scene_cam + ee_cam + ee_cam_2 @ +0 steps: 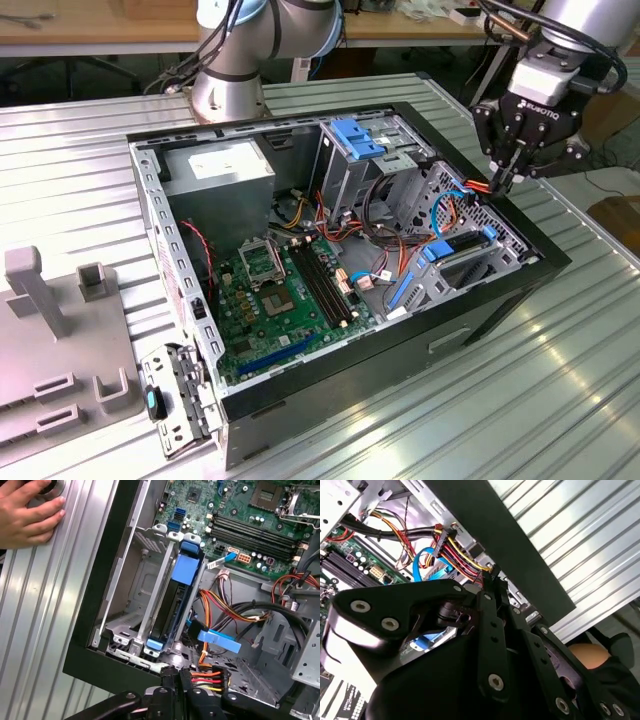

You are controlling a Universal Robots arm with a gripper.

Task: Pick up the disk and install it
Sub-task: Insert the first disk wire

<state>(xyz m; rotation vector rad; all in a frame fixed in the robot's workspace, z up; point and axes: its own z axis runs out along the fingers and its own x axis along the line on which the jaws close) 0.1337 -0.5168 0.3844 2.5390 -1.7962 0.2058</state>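
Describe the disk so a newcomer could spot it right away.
Find the open computer case, then the metal drive cage at the exterior view's right. The disk stands on edge inside: a dark slab framed in bright blue, unlike the bare metal bay beside it.

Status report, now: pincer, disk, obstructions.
Pincer closed, at case edge by wire plug. Disk standing in its bay, not held. Wires crowd alongside; hand on table.
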